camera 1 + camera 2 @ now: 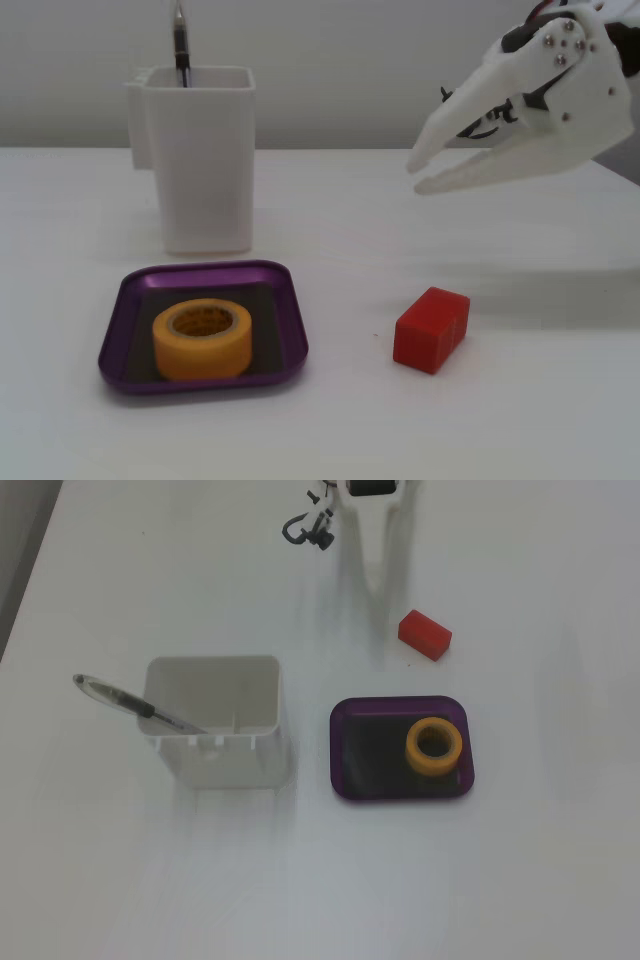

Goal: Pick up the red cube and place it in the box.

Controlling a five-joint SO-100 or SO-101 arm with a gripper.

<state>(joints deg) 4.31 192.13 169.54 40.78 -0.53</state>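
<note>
The red cube [431, 329] lies on the white table, to the right of the purple box [291, 300] in this fixed view. It also shows in the top-down fixed view [424, 634], just above the box [346, 750]. My white gripper [418, 175] hangs in the air above and behind the cube, jaws shut and empty. From above, the gripper [378, 582] points down the picture, just left of the cube and not touching it.
A yellow tape roll [202, 340] sits inside the box, shown at its right side in the top-down view [434, 746]. A tall white pen holder [200, 160] with a pen [180, 45] stands behind the box.
</note>
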